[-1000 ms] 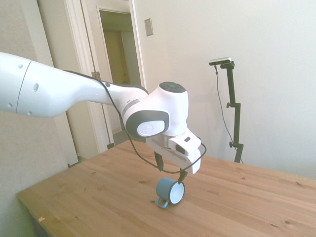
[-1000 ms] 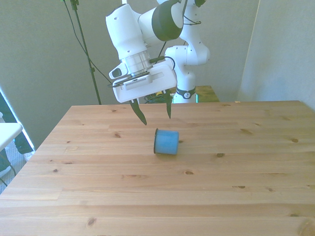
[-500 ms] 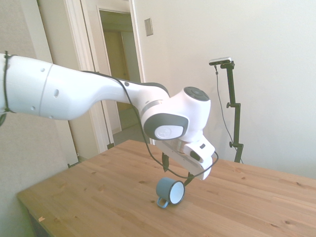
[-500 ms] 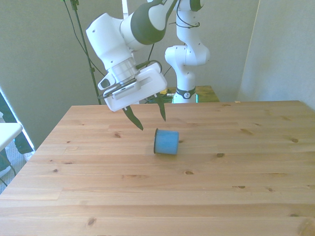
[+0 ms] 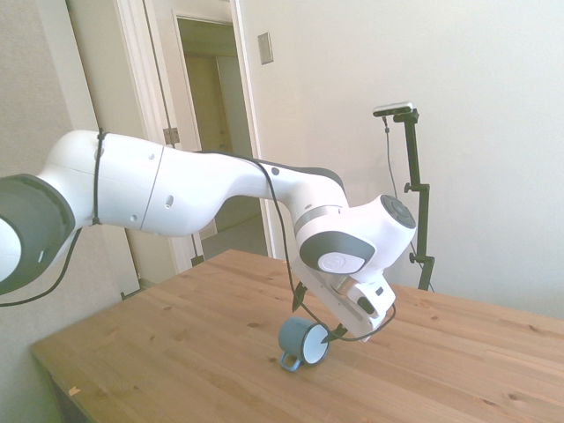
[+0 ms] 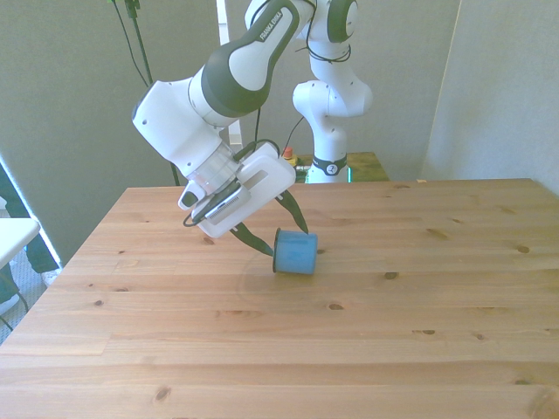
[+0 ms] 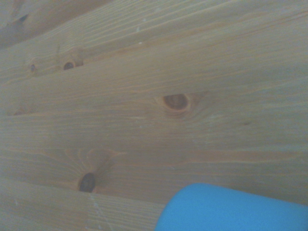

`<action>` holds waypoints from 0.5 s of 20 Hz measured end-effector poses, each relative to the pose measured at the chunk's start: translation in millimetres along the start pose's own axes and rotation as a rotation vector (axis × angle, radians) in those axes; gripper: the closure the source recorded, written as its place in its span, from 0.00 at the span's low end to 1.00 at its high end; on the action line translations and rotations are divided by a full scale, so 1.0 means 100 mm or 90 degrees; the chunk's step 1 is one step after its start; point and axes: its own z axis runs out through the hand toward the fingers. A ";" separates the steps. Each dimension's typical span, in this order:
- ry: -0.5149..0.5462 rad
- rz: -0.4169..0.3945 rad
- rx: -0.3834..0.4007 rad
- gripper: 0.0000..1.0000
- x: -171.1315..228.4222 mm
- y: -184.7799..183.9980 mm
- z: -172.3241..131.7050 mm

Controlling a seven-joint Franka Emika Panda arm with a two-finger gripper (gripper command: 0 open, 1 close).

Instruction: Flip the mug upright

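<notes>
Lowered and tilted since before, our jaws (image 6: 278, 229) stand open, straddling the rim end of the mug (image 6: 295, 252), which lies sideways on the bench (image 6: 367, 349); we hold nothing.

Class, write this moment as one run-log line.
mug: on its side on table | gripper: open, tilted, fingertips beside the mug's rim | grasp: none | upright: not yet

The wrist view is soft and shows only a blue corner of the mug (image 7: 231, 209), cut by the picture's edge. In the front view the mug's (image 6: 295, 252) handle and white inside are hidden behind its body. Whether the gripper (image 6: 281, 229) fingertips touch the mug cannot be told.
</notes>
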 end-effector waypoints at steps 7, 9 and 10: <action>-0.060 -0.005 0.012 0.00 -0.07 -0.08 0.16; -0.067 -0.003 0.015 0.00 -0.07 -0.07 0.15; -0.071 -0.001 0.018 0.00 -0.08 -0.05 0.14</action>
